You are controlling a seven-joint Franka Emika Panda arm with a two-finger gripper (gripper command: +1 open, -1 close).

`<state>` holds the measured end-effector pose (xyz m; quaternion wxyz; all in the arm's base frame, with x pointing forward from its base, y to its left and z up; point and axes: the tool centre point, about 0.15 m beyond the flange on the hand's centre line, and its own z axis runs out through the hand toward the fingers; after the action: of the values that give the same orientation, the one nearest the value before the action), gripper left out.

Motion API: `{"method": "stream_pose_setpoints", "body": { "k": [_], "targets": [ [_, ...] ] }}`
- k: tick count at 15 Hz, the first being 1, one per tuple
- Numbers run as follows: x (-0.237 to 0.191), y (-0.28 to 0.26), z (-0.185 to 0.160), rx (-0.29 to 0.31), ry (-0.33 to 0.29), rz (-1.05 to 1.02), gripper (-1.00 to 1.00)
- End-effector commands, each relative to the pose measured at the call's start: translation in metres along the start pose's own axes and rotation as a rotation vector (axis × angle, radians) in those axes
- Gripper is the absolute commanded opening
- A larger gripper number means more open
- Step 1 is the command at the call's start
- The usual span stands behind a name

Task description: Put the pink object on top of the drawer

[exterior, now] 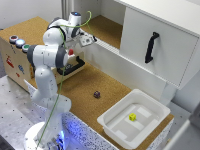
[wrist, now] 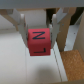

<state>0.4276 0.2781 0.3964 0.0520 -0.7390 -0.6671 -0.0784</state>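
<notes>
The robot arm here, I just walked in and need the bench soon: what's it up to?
The arm's tool is shut on the pink object, a small lettered block, and holds it up beside the white drawer unit. It is not set down yet. A dark purplish lump lies on the cork, and a yellow cube sits in the white tray.

White arm (exterior: 47,55) of rounded segments, dark grey bands at the joints. Thin green cable (exterior: 55,107) along it. Gripper (wrist: 39,31): pale grey fingers (wrist: 20,25).
</notes>
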Motion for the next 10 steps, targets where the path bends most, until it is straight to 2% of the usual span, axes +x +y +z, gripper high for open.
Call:
{"method": "stream_pose_setpoints", "body": {
  "k": [1, 5, 10],
  "targets": [
    [0.004, 0.002, -0.048, -0.059, 0.009, -0.09, -1.0],
    [0.031, -0.002, -0.067, -0.058, 0.011, -0.156, -1.0],
    [0.082, -0.014, -0.059, -0.027, 0.011, -0.229, -1.0]
  ]
}}
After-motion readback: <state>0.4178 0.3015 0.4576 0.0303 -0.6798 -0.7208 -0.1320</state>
